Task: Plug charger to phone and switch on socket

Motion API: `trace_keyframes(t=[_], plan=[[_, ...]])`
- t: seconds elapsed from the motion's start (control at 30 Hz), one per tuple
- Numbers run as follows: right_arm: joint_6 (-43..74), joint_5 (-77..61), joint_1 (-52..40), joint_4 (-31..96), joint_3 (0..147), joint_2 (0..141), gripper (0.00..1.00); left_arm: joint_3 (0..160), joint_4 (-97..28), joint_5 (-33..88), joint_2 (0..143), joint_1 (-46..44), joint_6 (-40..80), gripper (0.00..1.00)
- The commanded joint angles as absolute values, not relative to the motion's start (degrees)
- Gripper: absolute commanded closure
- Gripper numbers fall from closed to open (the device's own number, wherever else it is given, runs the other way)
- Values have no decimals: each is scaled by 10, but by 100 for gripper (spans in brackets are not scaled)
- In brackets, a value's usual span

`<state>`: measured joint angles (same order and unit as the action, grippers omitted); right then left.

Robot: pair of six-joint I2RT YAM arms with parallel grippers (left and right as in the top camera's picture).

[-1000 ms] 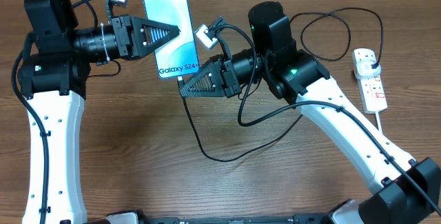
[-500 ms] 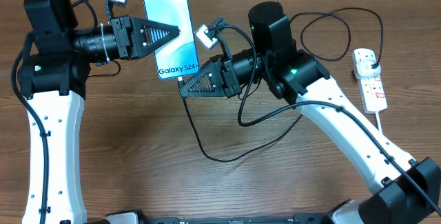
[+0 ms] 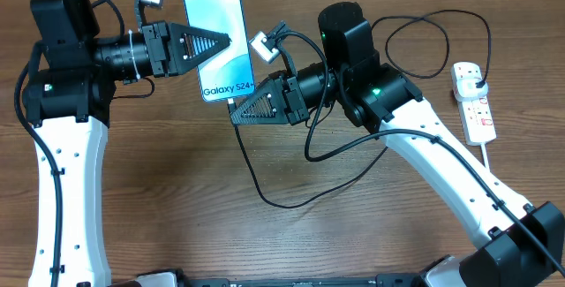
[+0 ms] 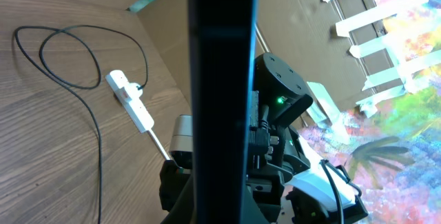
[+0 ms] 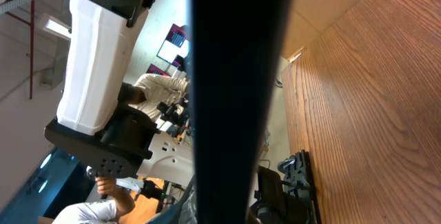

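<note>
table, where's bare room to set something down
Biggest bare patch: front centre, bordered by the left arm, the charger loop and the right arm. A smaller one runs along the back edge between phone and right arm. Crowded around the phone's lower end, and between right arm and socket, where the charger loops again.

We take this for a robotics lab. The left arm (image 3: 62, 154) and the right arm (image 3: 441, 159), both white and black, work at a wood-grain table (image 3: 177, 199). A cardboard wall (image 4: 289, 10) stands along the table's edge, patched with tape strips (image 4: 375, 14) at one o'clock in the left wrist view. In the right wrist view, toward nine o'clock, we see a seated person (image 5: 162, 86) near monitors (image 5: 176, 41). A red pipe (image 5: 31, 38) runs at ten o'clock, and a second person (image 5: 89, 210) sits at seven o'clock.
</note>
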<state>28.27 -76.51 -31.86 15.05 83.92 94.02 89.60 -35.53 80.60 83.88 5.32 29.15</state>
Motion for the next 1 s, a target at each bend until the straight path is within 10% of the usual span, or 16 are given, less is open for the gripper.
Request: trace_keyframes(t=[0.0, 0.97], plan=[[292, -773, -324, 138, 846, 927, 96, 901, -358, 834, 824, 26, 246, 96], [307, -794, -324, 135, 846, 927, 96, 901, -380, 823, 824, 26, 209, 96]])
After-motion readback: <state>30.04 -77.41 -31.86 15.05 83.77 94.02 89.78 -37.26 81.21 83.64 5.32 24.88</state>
